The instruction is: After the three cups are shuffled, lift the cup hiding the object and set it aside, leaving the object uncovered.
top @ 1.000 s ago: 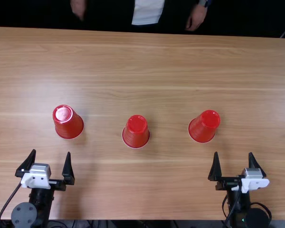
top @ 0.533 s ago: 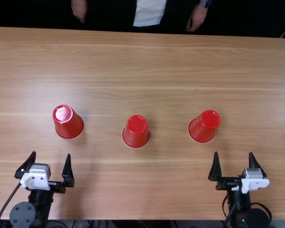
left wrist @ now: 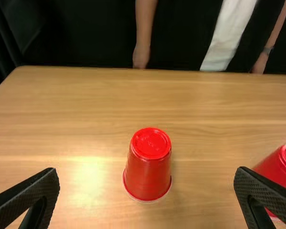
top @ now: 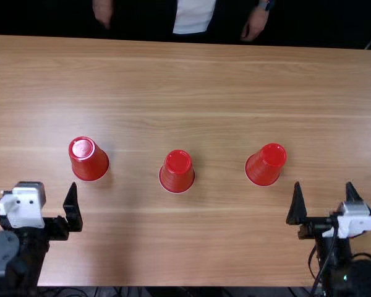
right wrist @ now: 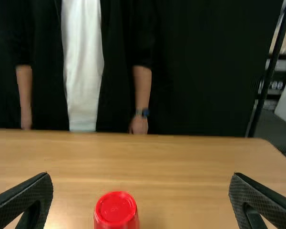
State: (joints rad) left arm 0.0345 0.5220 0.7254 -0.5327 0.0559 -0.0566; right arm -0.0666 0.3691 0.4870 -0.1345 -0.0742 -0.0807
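Three red cups stand upside down in a row across the table: a left cup, a middle cup and a right cup. My left gripper is near the table's front edge, in front of and left of the left cup, open and holding nothing. In the left wrist view the left cup stands between its fingers, farther off, with the middle cup at the edge. My right gripper is open in front of and right of the right cup. Whatever a cup covers is hidden.
The light wooden table stretches well past the cups to its far edge. Gaps a little wider than one cup separate the cups.
The left arm has swung left, its gripper now nearer the left cup's row. The right gripper has shifted right and slightly forward. The cups have not moved.
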